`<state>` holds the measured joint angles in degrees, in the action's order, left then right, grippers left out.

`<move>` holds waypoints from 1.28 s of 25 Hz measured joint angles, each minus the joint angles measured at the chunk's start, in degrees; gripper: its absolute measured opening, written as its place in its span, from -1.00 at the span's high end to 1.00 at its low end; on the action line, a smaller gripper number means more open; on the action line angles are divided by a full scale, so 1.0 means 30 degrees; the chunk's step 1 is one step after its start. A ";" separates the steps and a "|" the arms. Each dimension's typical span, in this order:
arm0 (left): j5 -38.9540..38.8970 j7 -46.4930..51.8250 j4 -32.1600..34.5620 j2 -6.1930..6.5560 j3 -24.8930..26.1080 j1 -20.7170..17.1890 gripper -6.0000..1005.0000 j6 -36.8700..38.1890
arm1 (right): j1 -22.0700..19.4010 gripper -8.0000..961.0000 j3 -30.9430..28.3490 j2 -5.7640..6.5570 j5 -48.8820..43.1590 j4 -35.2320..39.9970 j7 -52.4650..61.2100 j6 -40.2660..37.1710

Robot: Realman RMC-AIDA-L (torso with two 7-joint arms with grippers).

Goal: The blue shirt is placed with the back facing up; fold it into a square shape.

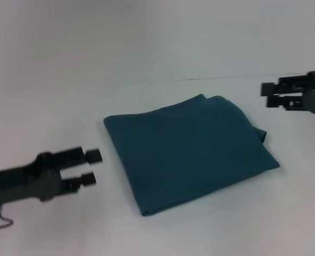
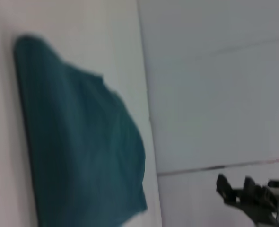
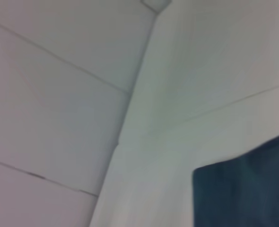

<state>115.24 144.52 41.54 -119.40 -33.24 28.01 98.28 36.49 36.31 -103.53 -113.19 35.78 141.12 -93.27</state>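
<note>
Nearest me, my left gripper [image 1: 92,166] hovers low over the white table [image 1: 211,224], just off the near-left edge of the blue shirt [image 1: 189,149], its fingers parted with a wide gap and holding nothing. The blue shirt lies flat mid-table, folded into a rough square. Farther off, my right gripper [image 1: 268,95] hangs past the shirt's far-right corner, fingers apart, empty.
</note>
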 joint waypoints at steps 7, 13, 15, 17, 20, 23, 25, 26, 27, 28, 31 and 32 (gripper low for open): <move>0.0861 0.0556 -0.1027 -0.0539 -0.0576 -0.0477 -0.56 -0.0048 | 0.0316 -0.14 0.0031 0.0521 -0.0690 0.0134 0.0984 0.0355; 0.1123 0.0365 -0.2813 -0.1082 -0.2194 0.0143 -0.56 -0.2438 | 0.0651 -0.14 0.0362 0.0521 -0.1136 0.0157 0.1048 0.0767; 0.1124 0.0436 -0.3160 -0.1260 -0.2652 0.0466 -0.56 -0.3370 | 0.0688 -0.13 0.0380 0.0516 -0.1435 0.0157 0.1051 0.0887; 0.1127 0.0488 -0.3531 -0.1394 -0.2869 0.0764 -0.56 -0.4268 | 0.0694 -0.13 0.0379 0.0491 -0.1492 0.0158 0.1054 0.1053; 0.1131 0.0556 -0.4384 -0.1449 -0.2921 0.1206 -0.56 -0.5581 | 0.0694 -0.13 0.0380 0.0437 -0.1493 0.0152 0.1057 0.1159; 0.1137 0.0598 -0.5224 -0.1455 -0.2927 0.1542 -0.56 -0.6624 | 0.0677 -0.13 0.0378 0.0424 -0.1493 0.0145 0.1063 0.1171; 0.1139 0.0692 -0.5469 -0.1459 -0.2934 0.1614 -0.56 -0.7069 | 0.0672 -0.13 0.0378 0.0443 -0.1493 0.0152 0.1066 0.1177; 0.1139 0.0763 -0.5489 -0.1461 -0.2933 0.1625 -0.56 -0.7252 | 0.0674 -0.13 0.0377 0.0459 -0.1494 0.0152 0.1066 0.1180; 0.1139 0.0817 -0.5496 -0.1463 -0.2937 0.1628 -0.56 -0.7369 | 0.0676 -0.13 0.0377 0.0473 -0.1493 0.0152 0.1063 0.1187; 0.1139 0.0873 -0.5498 -0.1464 -0.2939 0.1630 -0.56 -0.7499 | 0.0677 -0.13 0.0377 0.0483 -0.1491 0.0152 0.1057 0.1197; 0.1139 0.0949 -0.5507 -0.1469 -0.2951 0.1635 -0.56 -0.7698 | 0.0678 -0.13 0.0377 0.0489 -0.1491 0.0152 0.1031 0.1197; 0.1139 0.0957 -0.5512 -0.1473 -0.2985 0.1639 -0.56 -0.7768 | 0.0676 -0.13 0.0365 0.0491 -0.1490 0.0152 0.1029 0.1197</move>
<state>118.66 147.39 25.00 -123.82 -42.20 32.92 74.98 38.52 37.40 -102.05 -117.66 36.23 144.21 -89.67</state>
